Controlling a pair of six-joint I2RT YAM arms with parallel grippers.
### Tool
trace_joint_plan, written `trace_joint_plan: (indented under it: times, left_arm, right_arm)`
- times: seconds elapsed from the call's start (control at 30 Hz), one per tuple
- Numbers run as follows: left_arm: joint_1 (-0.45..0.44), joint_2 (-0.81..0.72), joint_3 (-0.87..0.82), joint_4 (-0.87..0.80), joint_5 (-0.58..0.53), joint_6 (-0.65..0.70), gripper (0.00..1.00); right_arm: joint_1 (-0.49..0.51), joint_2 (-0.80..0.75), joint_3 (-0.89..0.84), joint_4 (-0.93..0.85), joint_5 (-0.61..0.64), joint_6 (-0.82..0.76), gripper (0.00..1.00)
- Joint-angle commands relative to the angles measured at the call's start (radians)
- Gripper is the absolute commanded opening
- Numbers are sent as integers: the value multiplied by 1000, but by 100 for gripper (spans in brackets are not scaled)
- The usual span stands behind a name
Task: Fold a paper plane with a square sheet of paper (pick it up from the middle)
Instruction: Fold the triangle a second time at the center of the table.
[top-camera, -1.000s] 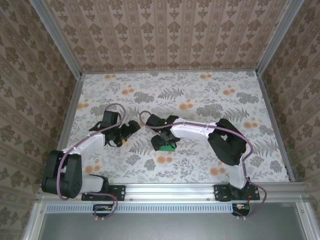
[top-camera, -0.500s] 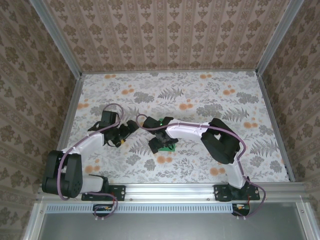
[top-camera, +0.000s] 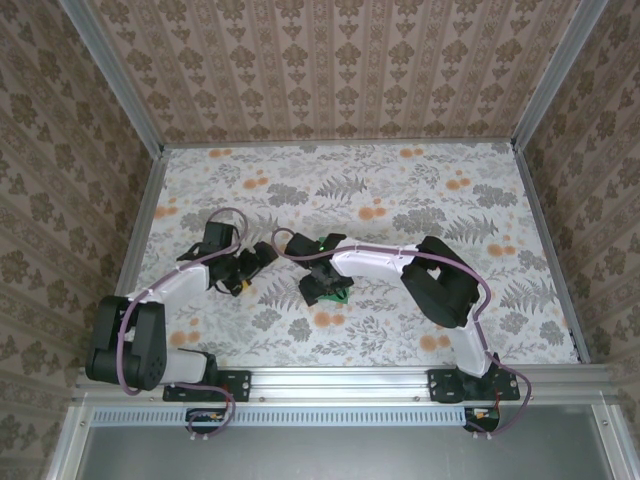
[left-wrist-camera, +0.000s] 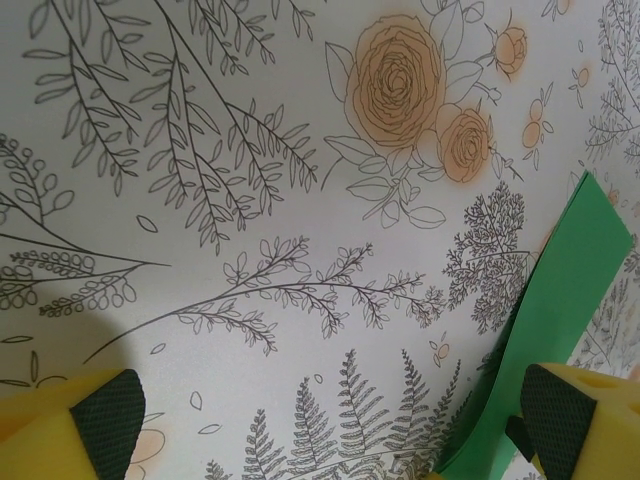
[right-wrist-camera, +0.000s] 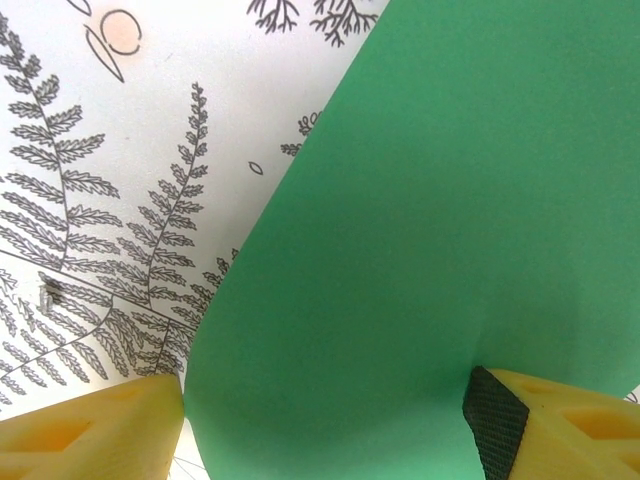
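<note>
Lying between parted fingers (right-wrist-camera: 90, 432) of right gripper (right-wrist-camera: 318, 425), green paper (right-wrist-camera: 430, 200); left gripper (left-wrist-camera: 335, 420) spread wide.

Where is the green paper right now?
In the top view the green paper lies near mid-table under the right gripper, with the left gripper just to its left.

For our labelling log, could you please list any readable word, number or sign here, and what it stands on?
None can be read. The green paper is plain; the table cover bears only drawn ferns and roses; the walls show only a pattern.
</note>
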Motion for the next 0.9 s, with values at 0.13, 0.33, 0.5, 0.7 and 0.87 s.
trace_joint_plan:
  times: [0.13, 0.33, 0.5, 0.7, 0.87]
  left_arm:
    - [7, 5, -9, -7, 11, 8, 100]
    - [8, 5, -10, -7, 11, 8, 100]
    - [7, 5, -12, -6, 11, 7, 100]
    - [7, 3, -14, 0, 14, 12, 100]
    - [7, 3, -15, 4, 14, 12, 100]
  right_arm:
    - [-54, 4, -92, 38, -114, -12, 78]
    - [-67, -4, -107, 36, -122, -11, 79]
    - [-69, -2, -116, 41, -126, -10, 79]
    - [-69, -3, -119, 34, -141, -24, 80]
    - [-72, 1, -121, 25, -134, -31, 80]
